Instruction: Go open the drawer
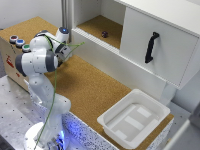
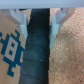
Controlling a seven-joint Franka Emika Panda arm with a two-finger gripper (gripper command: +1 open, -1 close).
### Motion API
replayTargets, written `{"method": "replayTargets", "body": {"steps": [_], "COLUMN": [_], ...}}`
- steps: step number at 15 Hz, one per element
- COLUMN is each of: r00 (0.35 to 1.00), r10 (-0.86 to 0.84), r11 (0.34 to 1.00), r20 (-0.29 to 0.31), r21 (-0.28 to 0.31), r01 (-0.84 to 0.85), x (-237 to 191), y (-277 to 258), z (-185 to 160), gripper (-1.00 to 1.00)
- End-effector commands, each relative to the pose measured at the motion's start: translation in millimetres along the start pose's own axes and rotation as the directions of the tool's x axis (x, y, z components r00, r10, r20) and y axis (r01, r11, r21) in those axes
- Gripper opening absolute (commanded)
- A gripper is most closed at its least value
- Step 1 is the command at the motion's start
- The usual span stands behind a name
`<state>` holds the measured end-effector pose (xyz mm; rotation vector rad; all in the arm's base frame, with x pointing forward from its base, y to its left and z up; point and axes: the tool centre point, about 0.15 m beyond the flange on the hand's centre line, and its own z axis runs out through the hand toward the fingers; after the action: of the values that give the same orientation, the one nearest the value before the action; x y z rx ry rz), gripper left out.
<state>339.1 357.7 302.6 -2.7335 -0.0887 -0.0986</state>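
I cannot make out the drawer in either view. My gripper stands open with a black bar between its white fingers. Under it the bar runs between a cardboard box with blue print and the cork tabletop. In the exterior view the arm stands at the exterior view's left, and its hand points down beside the box, mostly hidden by the arm's own links.
A white cabinet at the back has a sliding door with a black handle and an open cork shelf holding a small dark object. A white tray sits on the cork table. Coloured buttons top the box.
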Motion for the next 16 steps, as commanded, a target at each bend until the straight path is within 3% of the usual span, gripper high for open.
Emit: {"method": "replayTargets", "body": {"steps": [1, 16], "r00": [1.000, 0.999], "r10": [0.002, 0.034], "r11": [0.996, 0.998], "r20": [-0.021, -0.041], "r21": [0.089, 0.051], "r01": [0.000, -0.032], "x": [-9, -1], "y": [27, 127], "z": [2, -31], "gripper": [-1.00, -1.00]}}
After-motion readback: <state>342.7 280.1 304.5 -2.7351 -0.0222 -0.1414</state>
